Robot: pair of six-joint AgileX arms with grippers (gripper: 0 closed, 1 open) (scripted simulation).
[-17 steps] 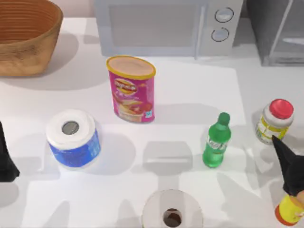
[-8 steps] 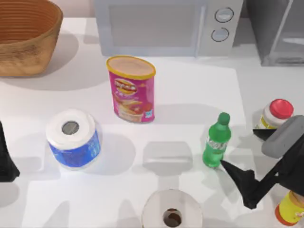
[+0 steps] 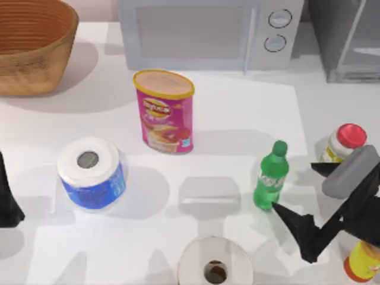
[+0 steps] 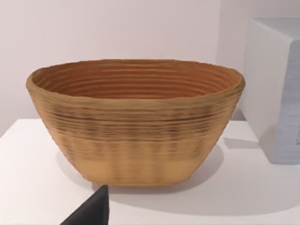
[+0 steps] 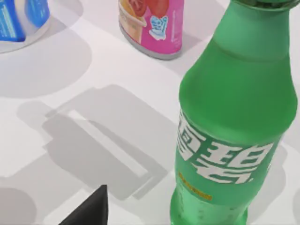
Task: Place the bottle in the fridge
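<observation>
Green translucent plastic bottle [image 3: 271, 176] near the worktop's right edge could topple if our right gripper's [image 3: 309, 199] wide-open, empty fingers clip it.

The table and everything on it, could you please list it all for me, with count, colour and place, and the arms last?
Bottle: one, green, upright, right of centre.
Fridge: one, dark grey, back right corner.
Microwave: one, light grey, back centre.
Basket: one, woven tan, back left.
Chips can: one, pink with yellow rim, centre.
Wrapped paper roll: one, white and blue, left.
Plain paper roll: one, white, front centre edge.
Red-lidded jar: one, white, right of the bottle.
Yellow jar: one, front right corner, partly under the right arm.
Table: one, white.
Right gripper: black, open, beside the bottle on its right.
Left arm: black, parked at the left edge.
</observation>
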